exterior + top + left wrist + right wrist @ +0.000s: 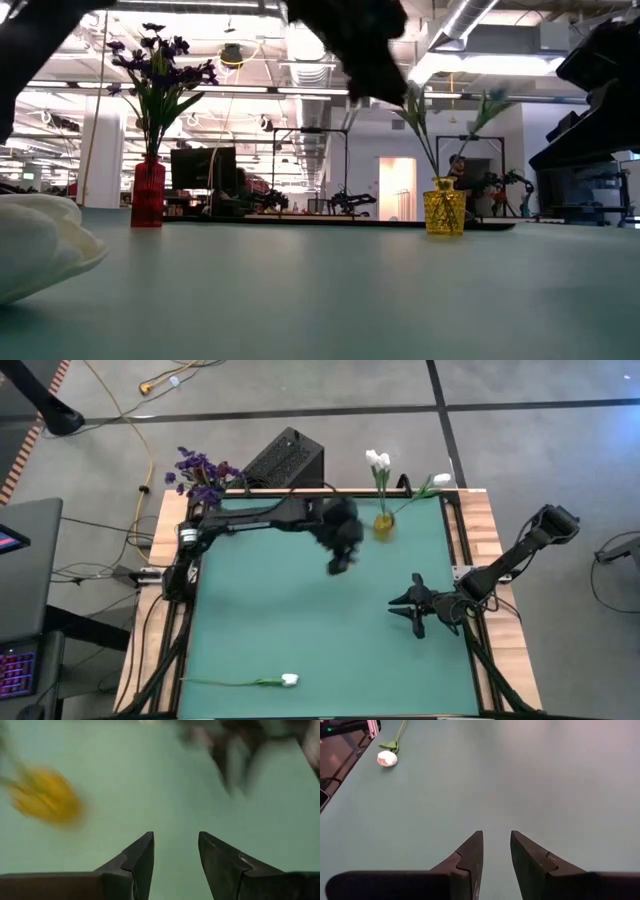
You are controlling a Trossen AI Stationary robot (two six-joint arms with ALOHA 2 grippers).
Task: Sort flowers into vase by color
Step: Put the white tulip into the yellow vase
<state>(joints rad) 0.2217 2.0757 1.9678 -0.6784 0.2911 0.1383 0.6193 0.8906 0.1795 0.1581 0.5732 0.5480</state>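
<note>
Closest to the low camera lies a white fabric tulip on a thin green stem (pixel 288 680), flat on the green table mat (pixel 300 620) near its front edge. It looks light and floppy — best pinched mid-stem, not at the soft bloom. Three white tulips stand in the small yellow glass vase (pixel 383 523); purple clustered blooms (pixel 200 475) fill the red vase (pixel 148 194). Left gripper (pixel 340 560) hovers beside the yellow vase, fingers parted, empty. Right gripper (pixel 416 606) waits mid-table — slightly apart, holding nothing.

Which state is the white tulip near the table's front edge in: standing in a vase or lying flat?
Lying flat. The white tulip rests on the green table, its stem stretched along the surface, far from the yellow vase.
</note>
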